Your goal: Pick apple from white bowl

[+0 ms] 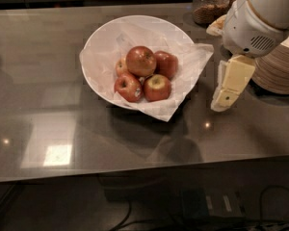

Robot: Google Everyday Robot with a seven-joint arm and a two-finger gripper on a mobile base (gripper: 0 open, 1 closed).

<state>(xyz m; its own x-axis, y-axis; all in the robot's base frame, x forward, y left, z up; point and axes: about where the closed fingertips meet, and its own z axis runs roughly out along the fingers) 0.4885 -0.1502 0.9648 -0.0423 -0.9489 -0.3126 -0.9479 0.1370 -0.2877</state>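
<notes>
The white bowl sits on the grey counter, lined with crinkled white paper that spills over its right rim. Several apples lie in it. The largest, evenly red-brown apple rests on top of the pile at the middle. An apple with a yellow-green patch lies at the front right, a smaller red one at the front left. My gripper hangs above the counter to the right of the bowl, beside the paper's edge, its cream fingers pointing down.
A stack of tan paper bowls stands at the right edge behind the gripper. A glass jar of brown contents stands at the back right. The counter's front edge runs across the lower part of the view.
</notes>
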